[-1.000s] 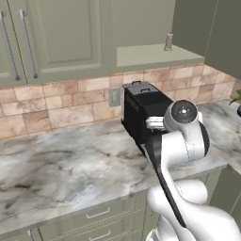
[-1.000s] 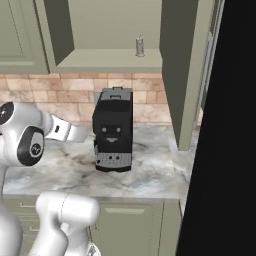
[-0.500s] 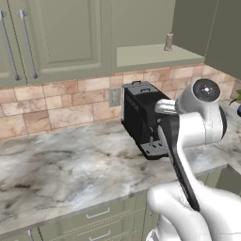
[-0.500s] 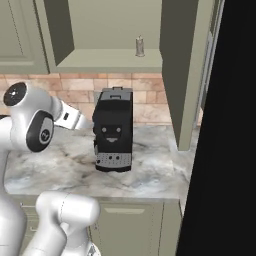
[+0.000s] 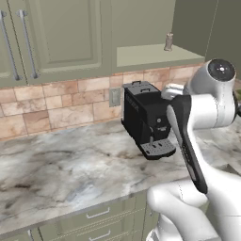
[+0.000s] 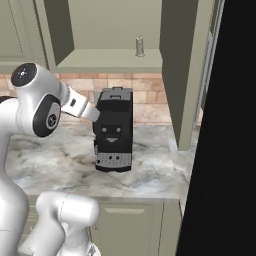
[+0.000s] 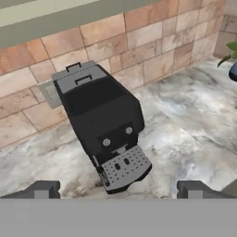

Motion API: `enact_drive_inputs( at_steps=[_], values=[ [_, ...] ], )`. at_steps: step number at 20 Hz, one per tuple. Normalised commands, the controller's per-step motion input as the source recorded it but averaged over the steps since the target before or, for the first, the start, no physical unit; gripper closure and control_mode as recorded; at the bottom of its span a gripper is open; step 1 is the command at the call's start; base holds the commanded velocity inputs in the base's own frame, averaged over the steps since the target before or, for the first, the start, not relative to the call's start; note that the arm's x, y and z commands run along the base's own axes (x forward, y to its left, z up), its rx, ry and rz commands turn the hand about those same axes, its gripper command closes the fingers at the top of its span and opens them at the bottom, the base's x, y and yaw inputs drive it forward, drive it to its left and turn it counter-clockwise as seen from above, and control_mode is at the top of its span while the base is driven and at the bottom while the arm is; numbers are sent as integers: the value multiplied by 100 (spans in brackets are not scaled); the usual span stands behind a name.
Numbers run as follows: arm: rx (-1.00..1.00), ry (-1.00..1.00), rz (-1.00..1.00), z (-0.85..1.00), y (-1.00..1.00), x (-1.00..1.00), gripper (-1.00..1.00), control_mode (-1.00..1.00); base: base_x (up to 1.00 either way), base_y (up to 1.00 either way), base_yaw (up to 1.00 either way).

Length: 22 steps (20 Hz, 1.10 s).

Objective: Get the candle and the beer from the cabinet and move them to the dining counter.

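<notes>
Left base view: arm (image 5: 197, 117) rises from lower right, elbow up in front of a black coffee machine (image 5: 143, 117) that stands on the marbled worktop (image 5: 70, 164) against the tan tile backsplash (image 5: 61, 101). A wall outlet (image 5: 115, 97) sits just left of the machine. Sage-green cabinet (image 5: 56, 37) upper left, doors closed, two vertical silver bar handles (image 5: 27, 44) near the left edge. Open cabinet (image 5: 150, 54) to its right with a small pale shaker-like item (image 5: 168, 41) standing in it. Drawer fronts (image 5: 99, 216) below the worktop. Candle and beer can't be made out; the open cabinet shows only the small pale item.

Right base view: arm (image 6: 40, 107) comes in from the left, forearm reaching in front of the coffee machine (image 6: 114, 130). Same small item (image 6: 139, 46) on the shelf (image 6: 110, 60) above. Tall dark panel (image 6: 225, 125) on the right.

Hand view: looking down at the coffee machine (image 7: 99, 120), drip tray towards the camera. Gripper (image 7: 115, 190) spread wide, fingertips (image 7: 44, 189) far apart, holding nothing. Outlet (image 7: 48, 92) on the tiles, bit of a plant (image 7: 230, 51) at the right edge.
</notes>
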Motion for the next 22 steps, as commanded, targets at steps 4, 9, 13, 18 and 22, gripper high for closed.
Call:
enact_drive_inputs(
  at_steps=[4,9,13,18,22],
  values=[
    [0,0,8,20,-7,12,-100,-100,0,0,0],
    [-3,-10,15,21,-13,3,-100,-100,0,0,0],
    [-4,-15,13,27,-8,2,-100,-100,0,0,0],
    [-7,-7,2,31,-7,3,-100,-100,0,0,0],
    [-6,0,0,32,-7,13,-100,-100,0,0,0]
  ],
)
